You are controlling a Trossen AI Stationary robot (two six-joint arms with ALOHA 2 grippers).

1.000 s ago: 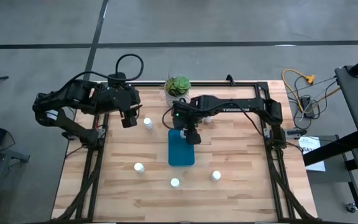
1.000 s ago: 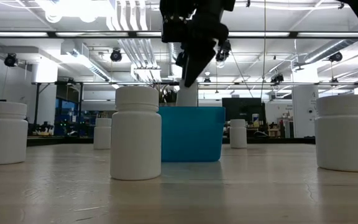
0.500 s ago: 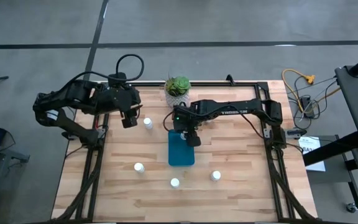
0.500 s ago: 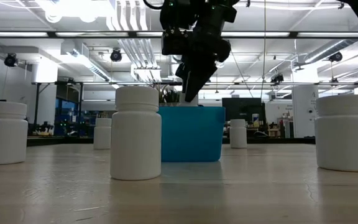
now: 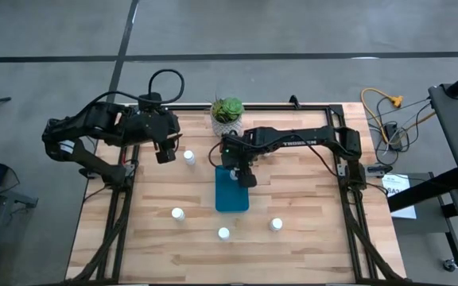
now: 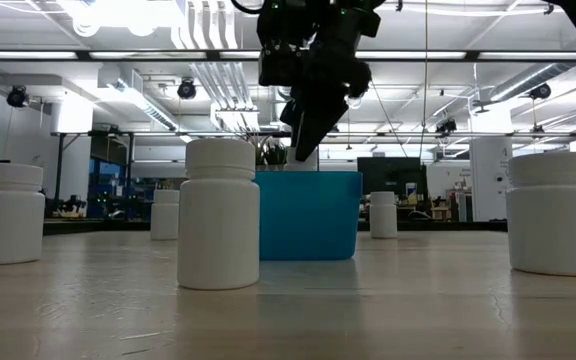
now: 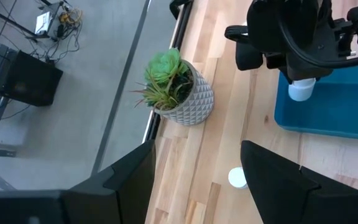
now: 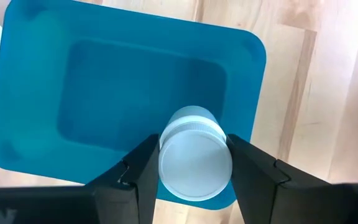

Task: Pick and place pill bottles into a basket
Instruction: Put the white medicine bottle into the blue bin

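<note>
My right gripper (image 5: 242,172) hangs over the far end of the teal basket (image 5: 231,193), shut on a white pill bottle (image 8: 195,158). In the low view the right gripper (image 6: 306,140) stands just above the basket's rim (image 6: 308,176). Loose pill bottles stand upright on their bases on the wood: one (image 5: 188,156) near my left gripper, two (image 5: 178,213) (image 5: 223,233) in front of the basket, and one (image 5: 276,225) at the near right. My left gripper (image 5: 165,151) waits open at the far left, above the table. My right gripper pinches the pill bottle between its two fingers, at the sides of the cap (image 8: 166,163). The fingers come from above, pointing steeply down. The bottle hangs roughly upright below them, its lower end (image 7: 301,91) clear of the basket's floor.
A white pot with a green plant (image 5: 227,113) stands at the table's far edge, just behind the basket. In the low view pill bottles (image 6: 218,215) (image 6: 551,212) stand near the front on either side of the basket. Bare wood lies to the basket's right.
My right gripper has sunk a little toward the basket with the bottle still held upright, then stopped just above the rim.
</note>
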